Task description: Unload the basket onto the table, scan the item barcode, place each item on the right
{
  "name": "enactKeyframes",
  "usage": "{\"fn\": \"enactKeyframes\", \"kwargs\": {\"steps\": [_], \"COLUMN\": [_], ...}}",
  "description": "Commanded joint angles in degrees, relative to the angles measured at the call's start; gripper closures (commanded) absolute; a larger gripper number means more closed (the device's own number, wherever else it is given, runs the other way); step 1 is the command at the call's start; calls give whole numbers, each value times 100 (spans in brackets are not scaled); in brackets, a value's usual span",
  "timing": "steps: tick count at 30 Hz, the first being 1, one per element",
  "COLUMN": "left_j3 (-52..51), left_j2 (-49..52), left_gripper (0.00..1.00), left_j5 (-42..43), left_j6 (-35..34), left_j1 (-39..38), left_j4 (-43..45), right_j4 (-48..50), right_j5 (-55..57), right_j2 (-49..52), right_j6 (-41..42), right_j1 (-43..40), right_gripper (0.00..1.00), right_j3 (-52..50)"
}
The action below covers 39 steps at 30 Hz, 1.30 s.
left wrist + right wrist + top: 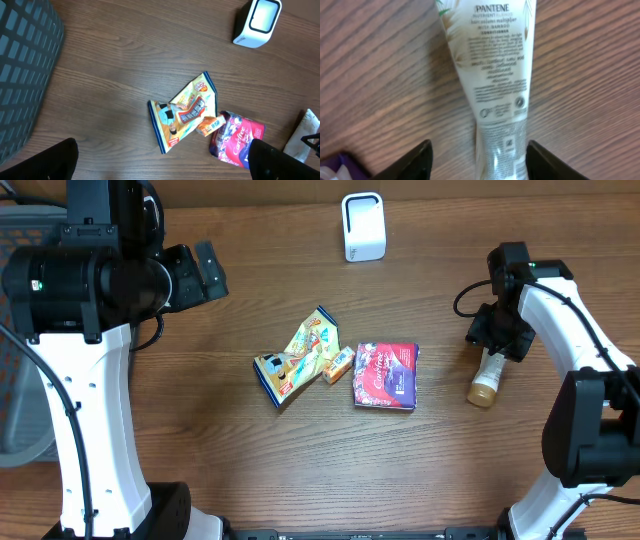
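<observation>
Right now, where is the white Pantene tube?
In the overhead view the white Pantene tube lies on the right side of the table, just under the right gripper, with the purple packet to its left.

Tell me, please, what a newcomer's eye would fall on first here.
The white Pantene tube lies at the right between the right arm's spread jaws. Mid-table sit a yellow snack packet, an orange box and a purple pouch; a white scanner stands at the far edge.
</observation>
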Motion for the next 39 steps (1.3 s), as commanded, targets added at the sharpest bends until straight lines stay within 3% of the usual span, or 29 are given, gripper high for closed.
{"fn": "enactKeyframes", "kwargs": {"steps": [1,6,11,15,23,39], "left_j3": [-15,-15,-15,-15,-15,-15], "left_j2": [-87,-85,-87,-87,-87,-87], "left_gripper": [0,0,0,0,0,0], "left_j5": [-17,-17,-17,-17,-17,-17], "left_j6": [-55,-55,-55,-55,-55,-55], "left_j1": [24,24,24,24,24,24], "left_j4": [17,17,17,17,17,17], "right_j4": [-59,0,-33,-37,-66,444], "right_j5": [-57,37,1104,1882,2441,2599], "right_j2": [-223,-219,-44,249,920,986], "right_j6": [-162,-400,-433,31,35,35], "right_j1": [15,223,645,826,831,758], "right_gripper": [37,37,37,37,36,35], "right_j3": [358,415,398,234,142,-66]}}
